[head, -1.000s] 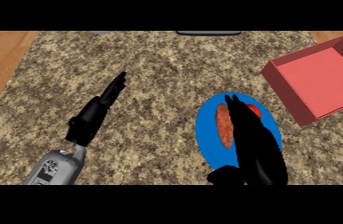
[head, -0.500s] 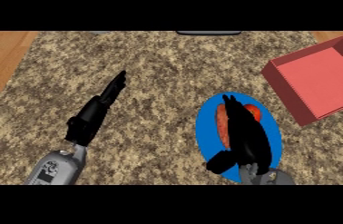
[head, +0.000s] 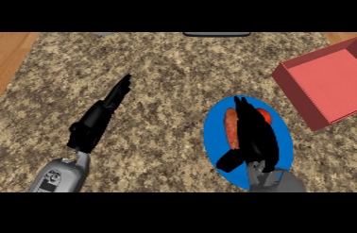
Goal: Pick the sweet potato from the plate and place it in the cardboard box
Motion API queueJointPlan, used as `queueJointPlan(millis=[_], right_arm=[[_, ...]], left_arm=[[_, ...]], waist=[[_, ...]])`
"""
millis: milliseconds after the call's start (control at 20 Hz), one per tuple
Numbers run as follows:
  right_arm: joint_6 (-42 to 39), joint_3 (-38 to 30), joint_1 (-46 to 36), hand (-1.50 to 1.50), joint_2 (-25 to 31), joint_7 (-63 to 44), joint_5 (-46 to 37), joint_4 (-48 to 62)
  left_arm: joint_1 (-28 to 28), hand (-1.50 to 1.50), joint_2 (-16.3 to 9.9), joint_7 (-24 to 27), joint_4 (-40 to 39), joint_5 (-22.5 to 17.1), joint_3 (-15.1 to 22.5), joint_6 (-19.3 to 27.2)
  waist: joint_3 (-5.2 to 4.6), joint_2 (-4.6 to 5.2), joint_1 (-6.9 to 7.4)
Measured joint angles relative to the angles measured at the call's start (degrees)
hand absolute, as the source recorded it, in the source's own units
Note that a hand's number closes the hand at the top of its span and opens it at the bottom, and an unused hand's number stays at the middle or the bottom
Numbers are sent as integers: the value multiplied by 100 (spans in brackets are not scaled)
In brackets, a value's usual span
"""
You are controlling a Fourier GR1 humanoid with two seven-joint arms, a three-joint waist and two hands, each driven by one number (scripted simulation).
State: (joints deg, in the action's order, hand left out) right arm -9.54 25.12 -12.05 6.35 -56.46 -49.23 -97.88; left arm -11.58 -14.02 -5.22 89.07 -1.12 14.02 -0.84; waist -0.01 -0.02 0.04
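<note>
Sweet potato [head: 231, 128] lies under the right hand [head: 252, 135], whose straight fingers have now slid further down over it on the blue plate [head: 213, 133], so grasping seems near, with the cardboard box [head: 322, 83] beyond, up-right.

The orange sweet potato [head: 232, 127] lies lengthwise on the blue plate [head: 216, 133], pointing twelve to six o'clock and partly hidden. The red, open-topped cardboard box [head: 324, 83] sits tilted at the plate's two o'clock, apart from it.

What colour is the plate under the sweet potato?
Bright blue round plate, seen in the head view.
</note>
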Motion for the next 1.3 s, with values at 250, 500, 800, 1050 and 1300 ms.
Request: queueJointPlan(millis=[250,500,800,1050,1300], right_arm=[[-59,-153,50,-150,-127,154,-167,210],[-184,-296,49,-150,-254,319,-192,540],[-245,-462,-15,-150,-437,449,-248,936],[-108,-471,8,-150,-526,627,-366,1249],[-16,-577,7,-150,-509,843,-534,1522]], left_arm=[[13,0,118,19,-50,125,-205,-190],[-25,0,348,38,-157,340,-245,-215],[56,0,361,10,-42,350,-472,-481],[23,0,534,119,-206,547,-512,-508],[122,0,619,105,-99,644,-580,-614]], waist=[[1,0,-2],[0,1,-3],[0,1,3],[-5,-6,3],[-16,-23,10]])
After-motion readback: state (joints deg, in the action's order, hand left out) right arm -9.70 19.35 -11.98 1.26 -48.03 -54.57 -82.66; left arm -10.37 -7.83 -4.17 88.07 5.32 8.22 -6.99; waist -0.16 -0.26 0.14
